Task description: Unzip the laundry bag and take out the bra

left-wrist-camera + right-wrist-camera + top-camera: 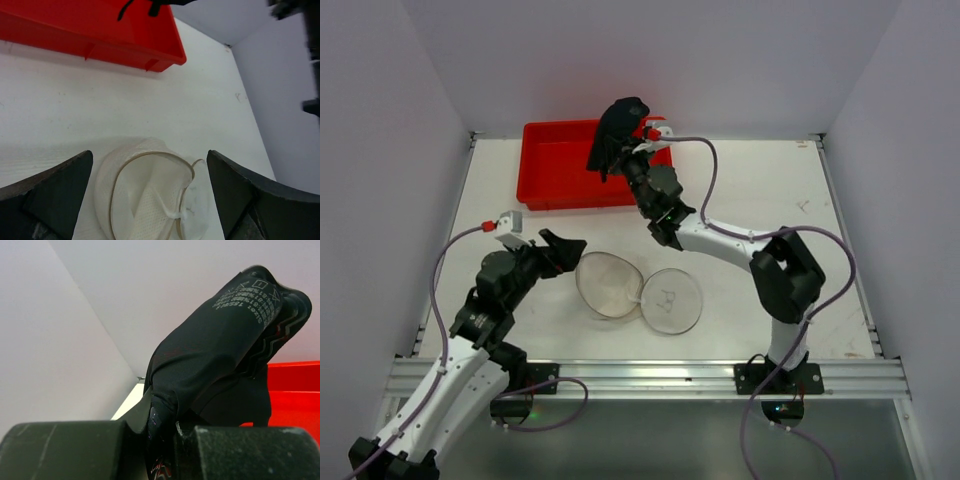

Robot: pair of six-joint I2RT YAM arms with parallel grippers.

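The white mesh laundry bag (608, 284) lies open on the table, its round lid flap (670, 301) with a small dark mark folded out to the right. It also shows in the left wrist view (150, 195), empty inside. My right gripper (628, 152) is shut on the black bra (617, 130) and holds it in the air over the red tray (555, 170). In the right wrist view the bra (220, 355) is pinched between the jaws. My left gripper (563, 250) is open and empty just left of the bag.
The red rectangular tray stands at the back left of the table, also seen in the left wrist view (100, 37). White walls enclose the table on three sides. A metal rail (640, 378) runs along the near edge.
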